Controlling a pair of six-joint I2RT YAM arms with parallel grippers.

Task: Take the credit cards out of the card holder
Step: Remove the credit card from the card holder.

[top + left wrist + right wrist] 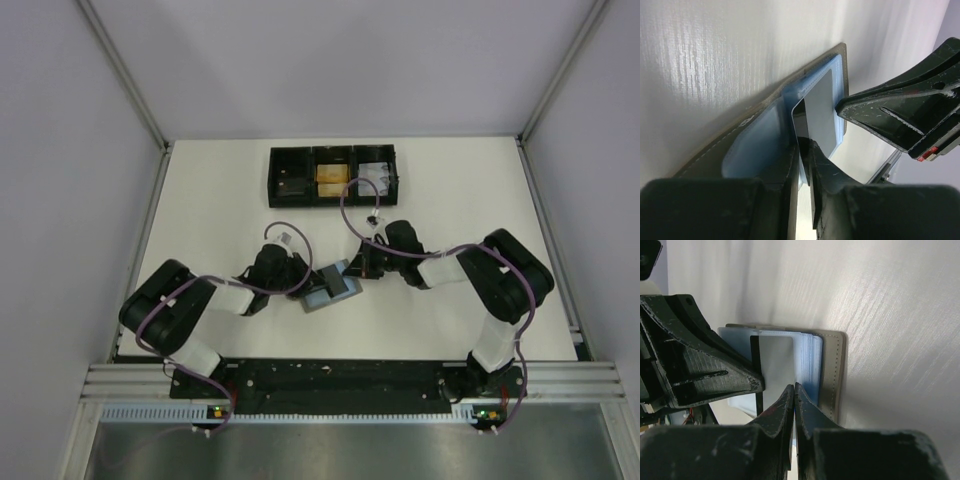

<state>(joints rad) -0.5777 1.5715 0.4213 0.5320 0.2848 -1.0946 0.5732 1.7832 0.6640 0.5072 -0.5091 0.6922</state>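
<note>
The grey card holder (338, 284) lies open on the table between my two grippers, its light blue sleeves up. In the left wrist view its grey cover (705, 152) lies flat, and a silvery-grey credit card (821, 112) with a black stripe sticks partly out of a blue sleeve. My left gripper (804, 144) is shut on that card's near edge. My right gripper (794, 388) is shut on a blue sleeve of the holder (834, 371), right beside the card (777, 360). The two grippers (304, 282) (359, 268) almost touch over the holder.
A black three-compartment tray (333, 152) stands at the back of the white table, with dark, yellow and pale contents. Aluminium frame posts and pale walls close in the sides. The right arm's purple cable loops over the tray's front edge.
</note>
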